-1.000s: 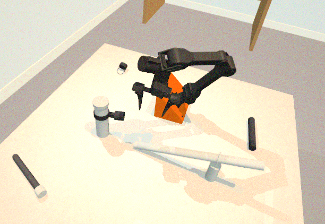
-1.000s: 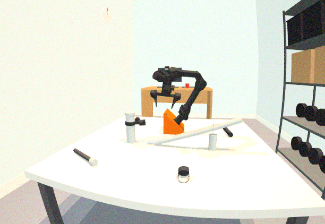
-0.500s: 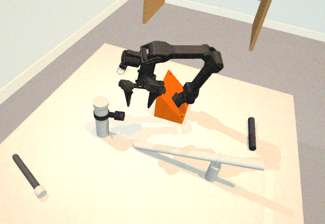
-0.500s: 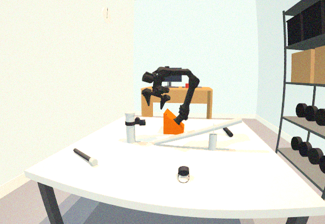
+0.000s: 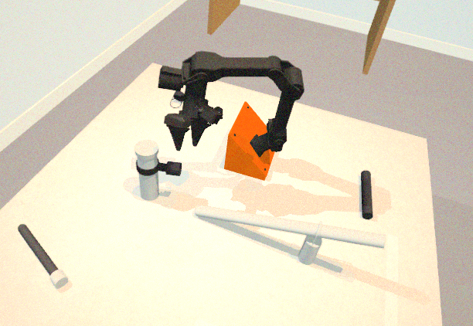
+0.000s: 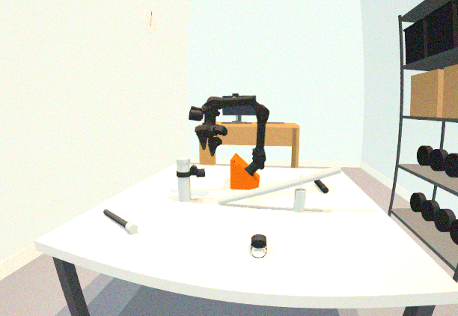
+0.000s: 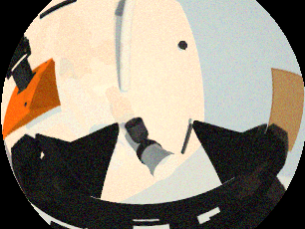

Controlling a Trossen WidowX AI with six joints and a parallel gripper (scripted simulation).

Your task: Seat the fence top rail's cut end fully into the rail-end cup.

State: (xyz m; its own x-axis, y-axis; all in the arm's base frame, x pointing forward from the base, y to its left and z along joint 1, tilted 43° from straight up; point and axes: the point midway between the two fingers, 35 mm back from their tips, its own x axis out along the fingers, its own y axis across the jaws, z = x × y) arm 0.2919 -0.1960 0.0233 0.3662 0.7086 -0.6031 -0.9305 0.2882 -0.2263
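Exterior view, nearest: a small black cap with a wire ring (image 6: 258, 245) lies at the table's (image 6: 209, 282) front edge; a dark rod with a pale tip (image 6: 120, 222) lies to the left; neither looks part of the job.
Rail: the pale top rail (image 6: 278, 185) runs through the loop cap on the short post (image 6: 299, 199); its cut end (image 5: 199, 212) rests low on the table, well apart from the cup, so it is not seated.
Why tilted: judged, the loop cap props the far part of the rail while the cut end droops; the end must be lifted to cup height.
Big post: the white post (image 5: 148, 171) stands upright; the black brace band (image 5: 145, 171) sits high, near the post cap; the rail-end cup (image 5: 172, 168) sticks out sideways from it.
Gripper: the gripper (image 5: 188, 134) hangs above the cup; fingers spread wide, nothing between them.
Base: the arm rises from an orange wedge (image 5: 243, 152).
Wrist view only: looks down between the fingers onto the cup and post; the rail runs away beyond.
Top view: shows the gap between cut end and cup; a second dark rod (image 5: 366, 194) lies to the right.
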